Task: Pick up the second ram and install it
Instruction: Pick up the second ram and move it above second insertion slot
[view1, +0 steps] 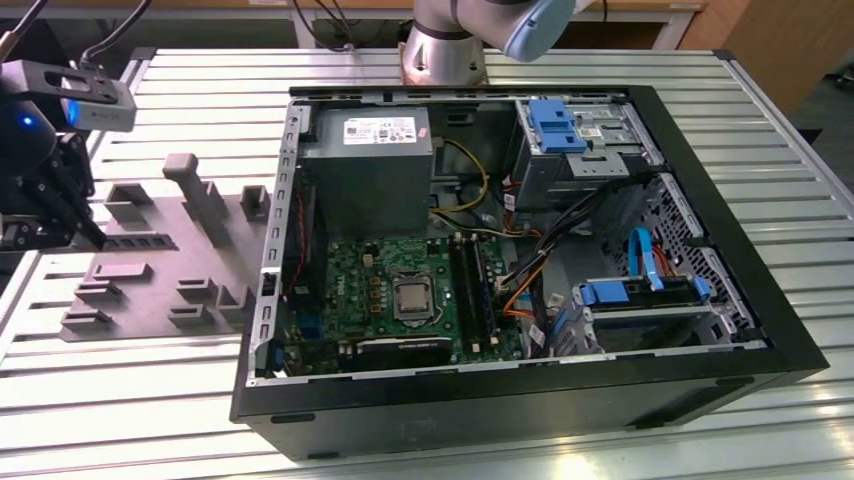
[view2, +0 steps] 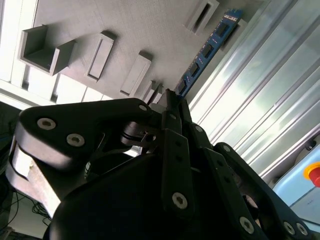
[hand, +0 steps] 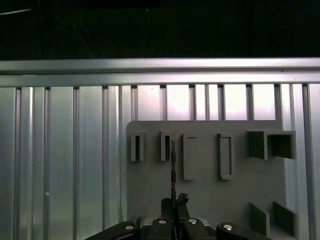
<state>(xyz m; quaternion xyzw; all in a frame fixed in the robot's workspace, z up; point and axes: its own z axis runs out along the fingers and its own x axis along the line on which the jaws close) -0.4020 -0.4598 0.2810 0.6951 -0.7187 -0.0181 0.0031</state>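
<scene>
The second ram (view2: 207, 49) is a thin blue-green stick held on edge in my gripper above a grey fixture plate (view2: 150, 25). In the first wrist view the second ram (hand: 173, 165) shows edge-on, running from my fingertips toward a small slot block. My gripper (view2: 172, 97) is shut on its near end, one black finger (hand: 182, 202) pressed to each side. In the exterior view my gripper (view1: 88, 233) hangs over the plate's far left side, with the ram (view1: 139, 240) held in its fingers above the plate. The motherboard's long black slots (view1: 470, 285) sit in the open computer case.
The open computer case (view1: 787, 340) lies on its side on the ribbed metal table (view1: 147, 400), to the exterior view's right of the fixture plate (view1: 200, 280). Grey holder blocks (view1: 194, 190) rise from the plate. Cables and blue drive clips (view1: 554, 125) crowd the case.
</scene>
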